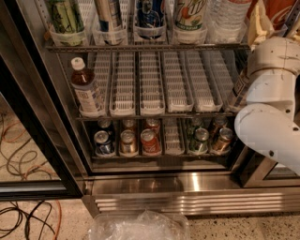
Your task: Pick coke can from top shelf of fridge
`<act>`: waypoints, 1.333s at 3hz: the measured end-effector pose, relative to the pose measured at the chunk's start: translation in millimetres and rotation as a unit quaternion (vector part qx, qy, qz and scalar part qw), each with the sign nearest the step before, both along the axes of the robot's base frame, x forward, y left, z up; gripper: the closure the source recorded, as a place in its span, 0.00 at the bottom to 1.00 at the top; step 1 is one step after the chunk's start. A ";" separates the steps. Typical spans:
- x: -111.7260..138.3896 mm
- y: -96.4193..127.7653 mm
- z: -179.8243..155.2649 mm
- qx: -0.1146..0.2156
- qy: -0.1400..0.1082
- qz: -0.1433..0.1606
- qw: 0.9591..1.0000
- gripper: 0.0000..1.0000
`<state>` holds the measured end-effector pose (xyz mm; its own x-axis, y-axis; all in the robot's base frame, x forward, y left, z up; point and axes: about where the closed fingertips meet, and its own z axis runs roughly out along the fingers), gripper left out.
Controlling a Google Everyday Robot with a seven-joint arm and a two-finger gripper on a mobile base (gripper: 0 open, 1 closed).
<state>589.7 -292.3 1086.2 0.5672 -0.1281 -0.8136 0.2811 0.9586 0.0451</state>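
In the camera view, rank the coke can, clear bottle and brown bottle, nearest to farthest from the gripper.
The gripper sits at top right.
1. coke can, top right, beside it.
2. clear bottle, top shelf, just left.
3. brown bottle, lower down, far left.

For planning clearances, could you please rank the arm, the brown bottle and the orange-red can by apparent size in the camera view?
1. arm, largest, though it is also nearest the camera.
2. brown bottle.
3. orange-red can.
The hand is at top right, by the coke can.
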 end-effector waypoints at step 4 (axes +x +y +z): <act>9.8 14.3 13.0 -0.004 0.040 0.027 0.999 0.36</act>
<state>599.6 -278.0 1099.2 0.5071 -0.1055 -0.8554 0.2320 0.9726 0.0175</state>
